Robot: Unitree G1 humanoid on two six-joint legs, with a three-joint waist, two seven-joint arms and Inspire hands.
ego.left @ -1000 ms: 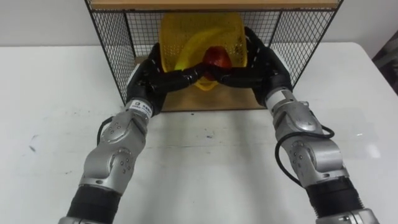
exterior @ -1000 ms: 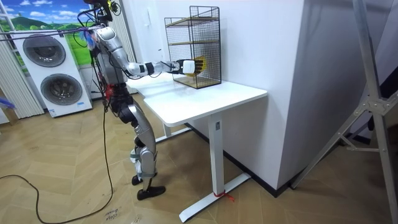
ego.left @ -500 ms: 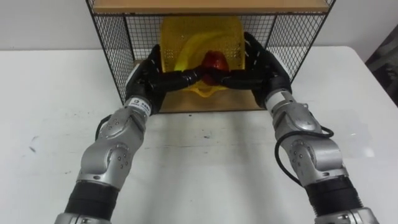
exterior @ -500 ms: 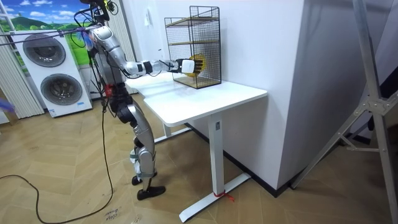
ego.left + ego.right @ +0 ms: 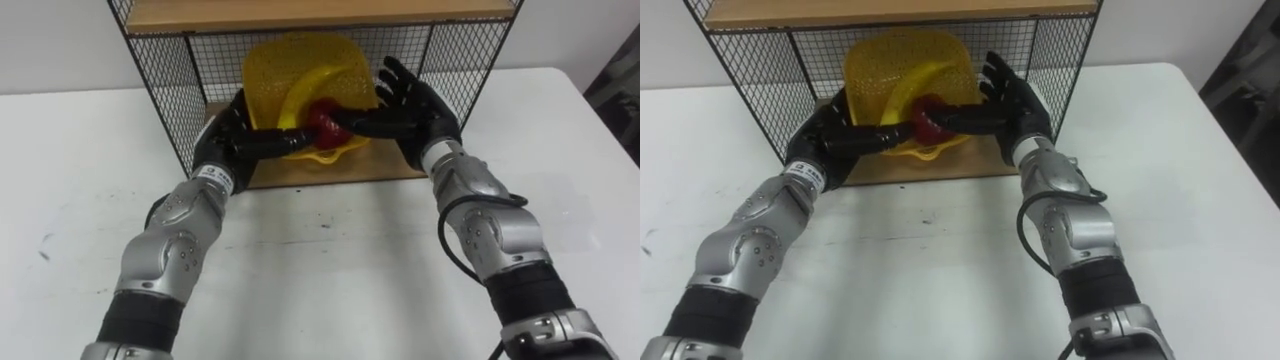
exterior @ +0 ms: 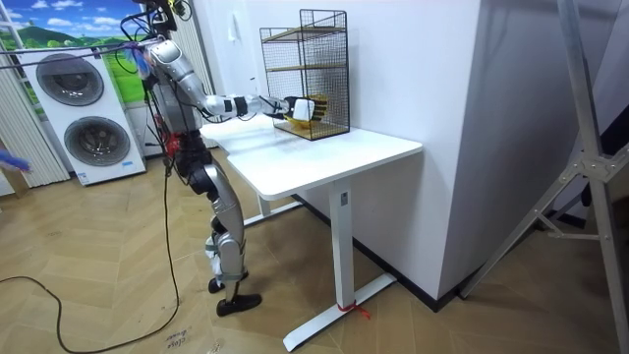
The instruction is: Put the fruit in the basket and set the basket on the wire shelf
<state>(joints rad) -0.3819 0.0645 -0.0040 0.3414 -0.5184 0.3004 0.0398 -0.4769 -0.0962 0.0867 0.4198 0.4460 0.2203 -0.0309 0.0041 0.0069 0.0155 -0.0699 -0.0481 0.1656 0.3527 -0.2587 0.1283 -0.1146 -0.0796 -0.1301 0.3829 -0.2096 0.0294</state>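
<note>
Two hands are at the yellow basket, which sits tipped toward the camera on the lower wooden board of the wire shelf on the white table. Banana and red apple lie inside it. Left hand: fingers at the basket's left side, thumb stretched across its front, touching. Right hand: fingers spread apart, thumb reaching to the rim by the apple. Robot stands at the table's edge, arms extended.

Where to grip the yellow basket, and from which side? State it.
Grip the basket by its lower front rim, one hold at each side, coming through the open front of the wire shelf; mesh closes its sides and back. The basket leans with its mouth toward the robot, banana and apple inside, so the rim is likely the reachable edge.
</note>
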